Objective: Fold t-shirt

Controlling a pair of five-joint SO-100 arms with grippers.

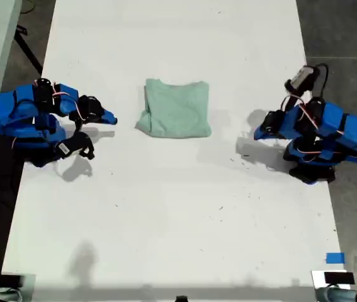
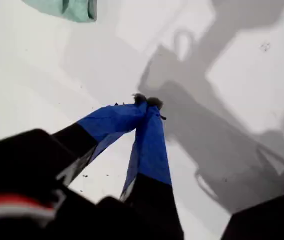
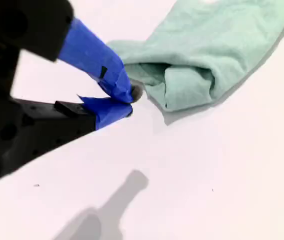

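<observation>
Both claws are seen closed with nothing held. My first claw (image 2: 148, 104) is shown in the first wrist view with its blue-taped tips pressed together above the bare white surface (image 2: 41, 90); only a corner of the t-shirt (image 2: 69, 8) is caught there, the rest being cut off by the frame. My second claw (image 3: 126, 102) is seen in the second wrist view with its tips meeting just beside a rolled edge of the t-shirt (image 3: 207, 55); whether cloth is actually touched cannot be told.

In the exterior view the t-shirt (image 1: 176, 108) is found folded into a compact rectangle on the surface (image 1: 178, 214), between the two arms. My second claw (image 1: 106, 117) is placed near it on the exterior view's left, while my first claw (image 1: 261, 131) is kept further off on the exterior view's right. The neck and tag cannot be made out. Part of each arm's base is cut off at the frame's sides.
</observation>
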